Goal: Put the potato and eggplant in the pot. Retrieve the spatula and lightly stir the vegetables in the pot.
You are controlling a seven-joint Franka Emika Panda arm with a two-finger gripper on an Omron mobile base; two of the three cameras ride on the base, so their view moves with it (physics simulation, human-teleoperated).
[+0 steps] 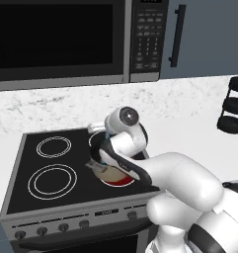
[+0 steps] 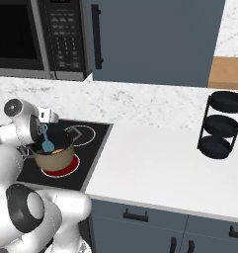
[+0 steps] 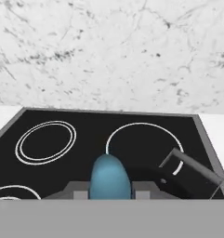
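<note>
White robot arm over a black stovetop, hand clenched on a light-blue spatula, spatula angled down into a tan pot, pot on a red-glowing burner at the stovetop's front right corner.

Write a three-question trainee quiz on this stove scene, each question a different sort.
1. True or false: the pincer is shut on the spatula.
2. The pot sits on: A) the white counter B) a glowing red burner C) the tiered rack.
3. Fill in: the spatula's wide end points down into the ____.

Key: 1 true; 2 B, the burner glows red beneath it; 3 pot.
</note>
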